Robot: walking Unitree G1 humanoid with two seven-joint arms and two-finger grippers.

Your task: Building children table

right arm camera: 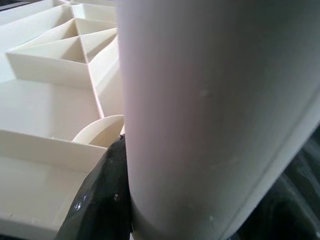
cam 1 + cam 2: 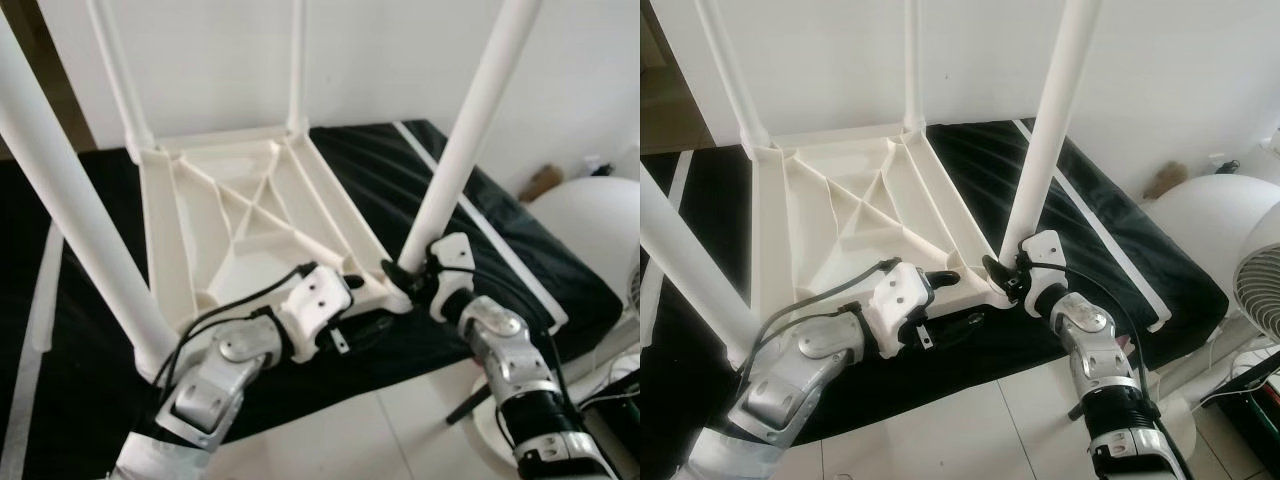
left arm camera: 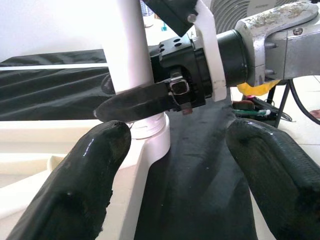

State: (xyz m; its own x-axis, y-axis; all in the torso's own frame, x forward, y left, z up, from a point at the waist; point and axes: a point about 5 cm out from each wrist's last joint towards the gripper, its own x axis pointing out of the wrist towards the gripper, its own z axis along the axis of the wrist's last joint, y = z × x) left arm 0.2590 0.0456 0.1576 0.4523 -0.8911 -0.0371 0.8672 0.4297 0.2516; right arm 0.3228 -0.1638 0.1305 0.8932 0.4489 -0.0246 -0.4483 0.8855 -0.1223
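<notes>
A white plastic children's table (image 2: 250, 220) lies upside down on a black cloth, its ribbed underside facing up and its legs pointing upward. My right gripper (image 2: 400, 275) is shut on the near right leg (image 2: 470, 130) just above its corner socket (image 3: 150, 135). One black finger (image 1: 105, 195) presses against the leg (image 1: 215, 110). My left gripper (image 2: 365, 303) is open at the table's front edge beside that corner. One of its fingers (image 3: 75, 190) lies over the white rim and the other over the cloth, with nothing gripped between them.
The near left leg (image 2: 80, 220) rises close to my left arm, and two far legs (image 2: 120, 70) stand by the wall. The black cloth (image 2: 500, 230) covers a low platform. A round white object (image 2: 590, 230) and a fan (image 2: 1260, 290) stand at the right over tiled floor.
</notes>
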